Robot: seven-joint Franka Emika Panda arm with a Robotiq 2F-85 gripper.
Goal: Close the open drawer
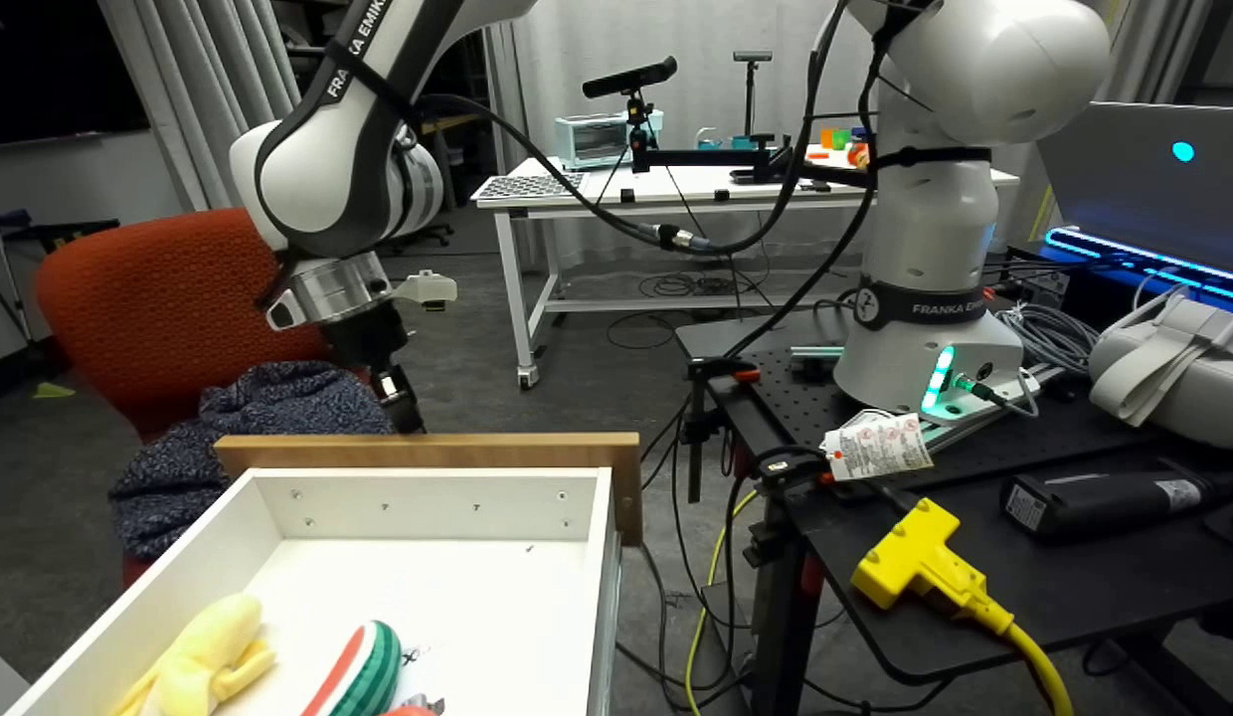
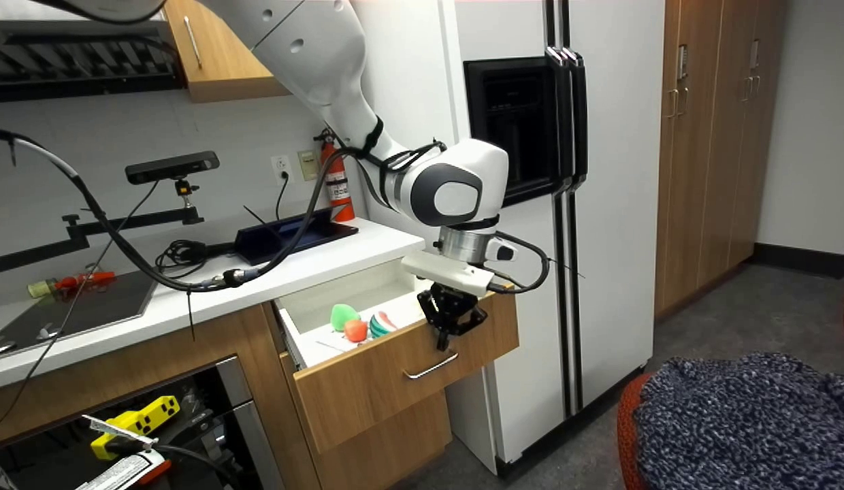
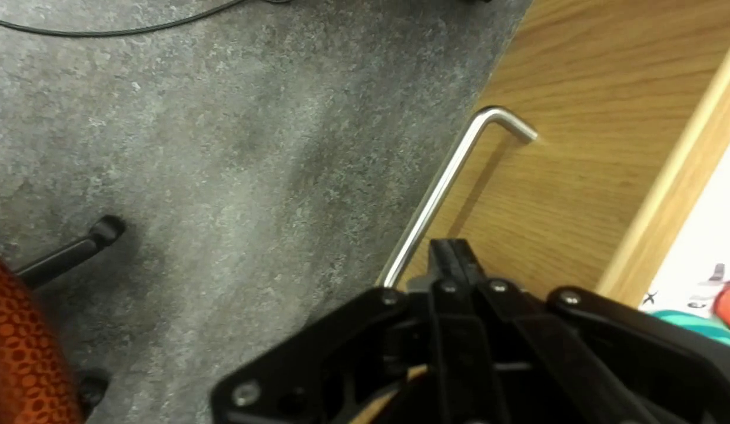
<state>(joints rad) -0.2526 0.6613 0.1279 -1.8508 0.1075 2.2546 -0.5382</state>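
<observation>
the gripper (image 3: 455, 253) has its fingers (image 3: 441, 259) together, the tips meeting in the wrist view. it hangs just outside the drawer (image 1: 428, 450), before the wooden front (image 2: 374, 391) and near the handle (image 2: 432, 367); whether the tips touch the wood, i cannot tell. the drawer stands pulled out from under the white counter (image 2: 384, 238), next to the fridge (image 2: 619, 204).

counted: one handle on that drawer, and in it one yellow plush (image 1: 204, 656), one striped toy (image 1: 360, 668) in green and red, one red ball (image 2: 356, 331) and one green toy (image 2: 342, 316). one orange chair (image 1: 179, 308), with one dark cloth (image 1: 293, 393) on it. one extinguisher (image 2: 337, 173) by the wall (image 2: 238, 129). one laptop (image 1: 1124, 189) and one headset (image 1: 1173, 368); one yellow outlet block (image 1: 910, 552) lies at the edge of the black table (image 1: 1074, 587).

to be read: "franka emika" runs along the arm (image 1: 323, 194), and the same name starts on the band (image 1: 935, 306) round the base (image 1: 895, 358), its end lost where the band curves away. the white tag (image 1: 880, 446) near the outlet block has rows of print too small to make out, and the extinguisher's label (image 2: 338, 190) is the same. the laptop lid bears a glowing blue mark (image 1: 1183, 151).
</observation>
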